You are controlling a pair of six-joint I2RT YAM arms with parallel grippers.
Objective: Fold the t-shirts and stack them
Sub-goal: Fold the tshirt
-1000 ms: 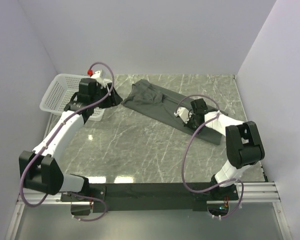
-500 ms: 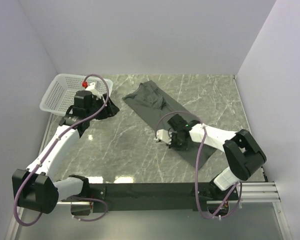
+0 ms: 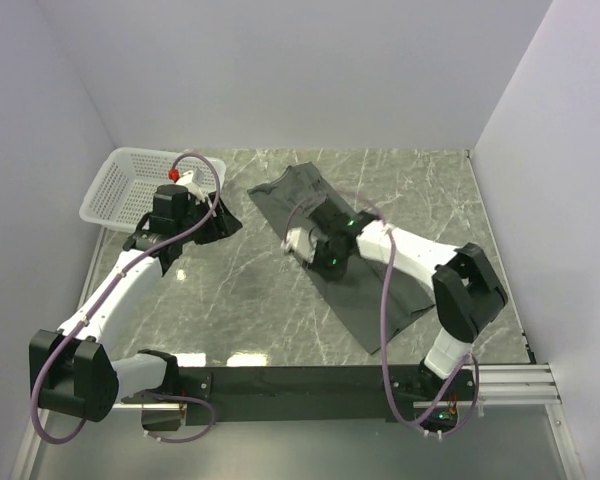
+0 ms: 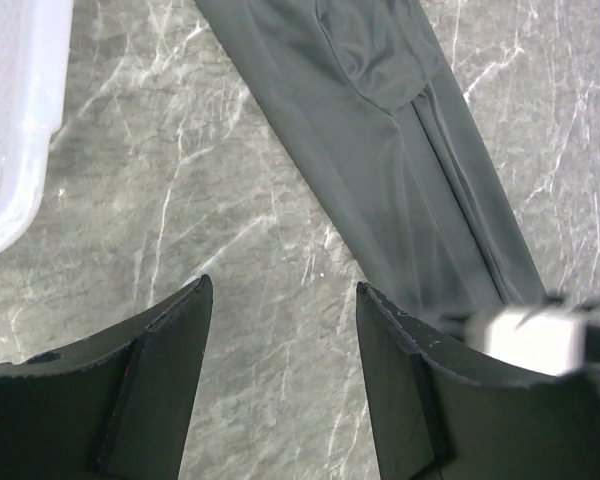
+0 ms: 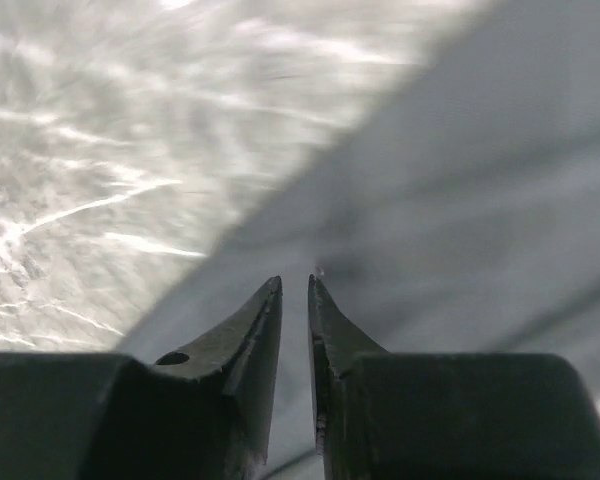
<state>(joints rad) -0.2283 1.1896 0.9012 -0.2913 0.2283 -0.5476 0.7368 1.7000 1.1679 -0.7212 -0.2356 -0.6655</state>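
Observation:
The dark grey-green t-shirt (image 3: 365,292) lies folded into a long strip, running diagonally from the back middle of the table toward the front right. It also shows in the left wrist view (image 4: 380,130) and the right wrist view (image 5: 480,180). My right gripper (image 3: 315,255) moves low over the strip's left edge, jaws nearly closed with nothing between them. My left gripper (image 3: 225,220) is open and empty (image 4: 283,290) over bare marble, left of the shirt's far end and beside the basket.
A white plastic mesh basket (image 3: 120,180) stands at the back left corner; its rim shows in the left wrist view (image 4: 10,120). Grey walls close in the table on three sides. The marble tabletop (image 3: 250,300) lies between the arms.
My right gripper has moved left and forward, then back a little, along the shirt. The strip's near end has swung from the right toward the front. The left gripper shifted slightly.

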